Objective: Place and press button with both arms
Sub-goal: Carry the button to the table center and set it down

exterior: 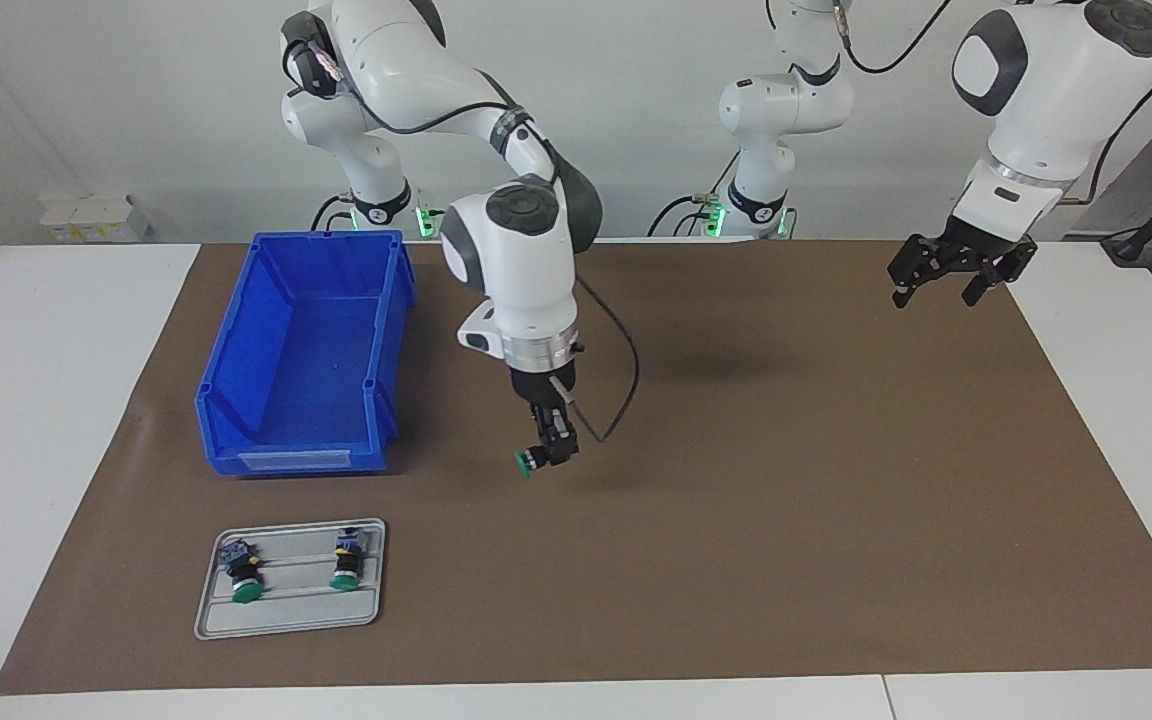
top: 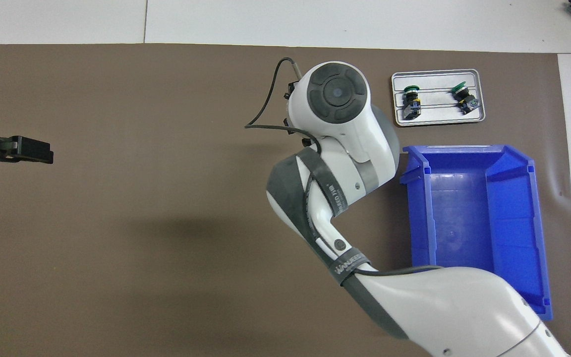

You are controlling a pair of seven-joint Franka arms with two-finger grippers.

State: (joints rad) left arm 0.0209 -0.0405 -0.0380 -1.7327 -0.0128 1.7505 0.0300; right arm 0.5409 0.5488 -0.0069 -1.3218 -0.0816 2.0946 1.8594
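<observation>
Right gripper [exterior: 548,452] hanging over the brown mat [exterior: 736,520], fingers clamping a green-capped button [exterior: 529,461], left gripper [exterior: 938,285] waiting with fingers spread, 2 buttons lying in the tray [exterior: 286,618]

Two arms [exterior: 526,250] are being shown as glossy white jointed shells with black round joint caps and dark grey bands. A silver ring is being seen at each wrist above a black gripper [exterior: 548,455]. A black cable is being looped beside the right wrist. Green lights are being shown at both bases.
</observation>
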